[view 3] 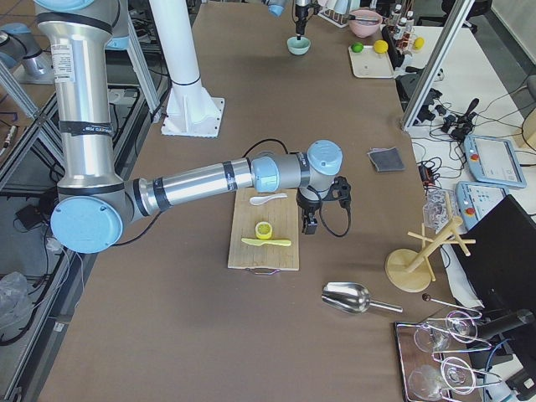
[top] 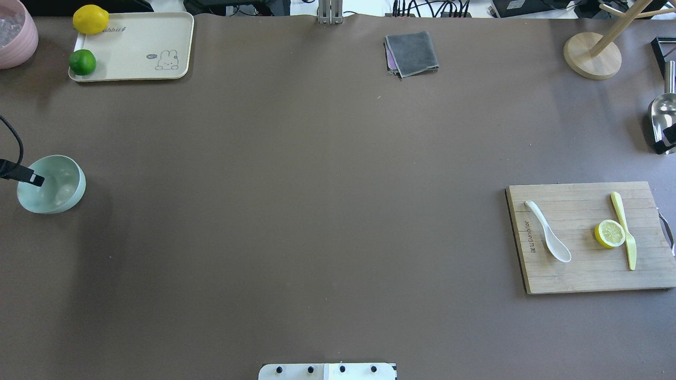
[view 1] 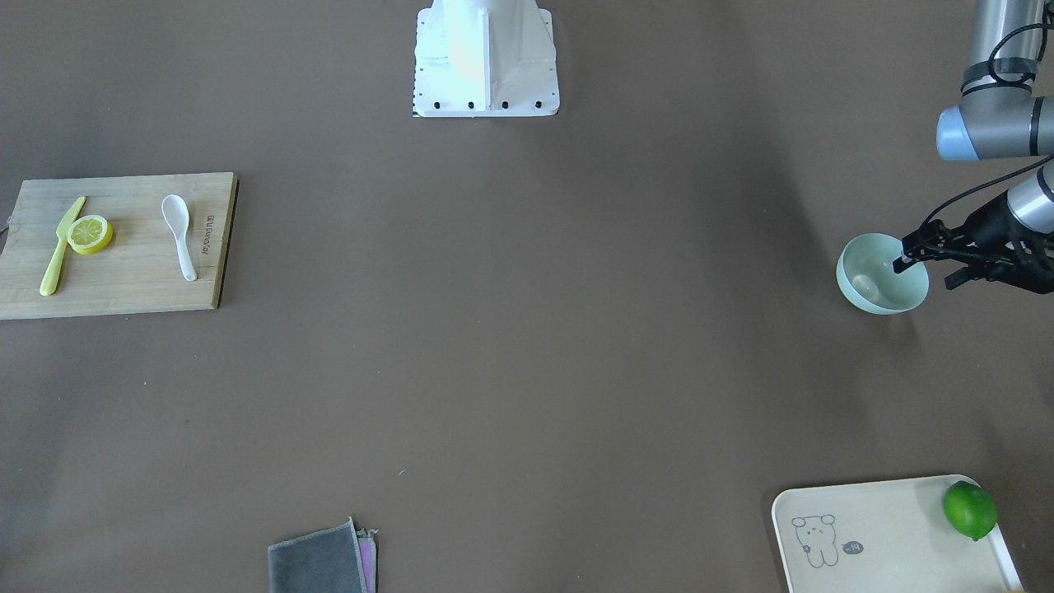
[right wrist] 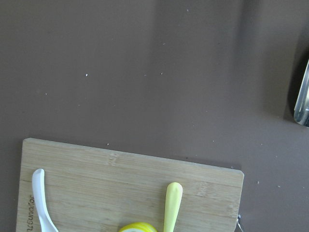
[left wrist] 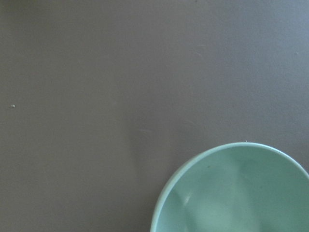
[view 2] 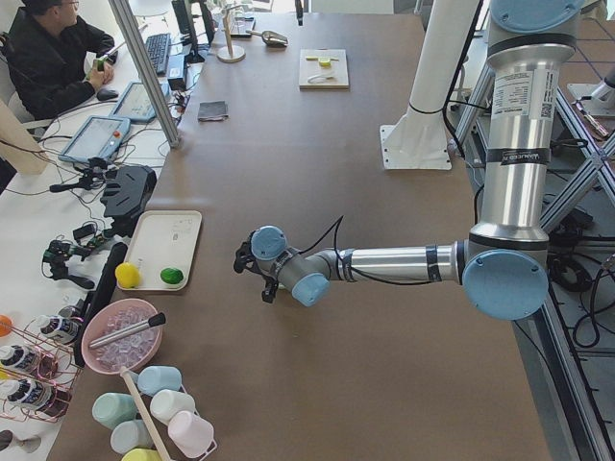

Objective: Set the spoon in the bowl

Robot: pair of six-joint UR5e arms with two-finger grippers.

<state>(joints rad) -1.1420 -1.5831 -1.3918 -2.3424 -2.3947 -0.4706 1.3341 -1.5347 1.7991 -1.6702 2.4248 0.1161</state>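
— Where is the spoon?
— The spoon (view 1: 179, 235) lies flat on the cutting board (view 1: 123, 284), on the half nearer the middle of the worktop (view 1: 527, 346), with its scoop toward the robot's base. Nothing touches it. On the board's other half a yellow knife (view 1: 59, 251) rests beside a lemon slice (view 1: 90, 234).
— And the bowl?
— The bowl (view 1: 881, 288) stands upright well apart from the board, at the opposite end of the worktop.
— What about the arms?
— The left pincer (view 1: 929, 270) is at the bowl, far from the board. It is released, with one finger inside the rim and the other outside it. The right pincer (view 3: 309, 226) hangs just off the board's edge on the side away from the robot's base; it is released
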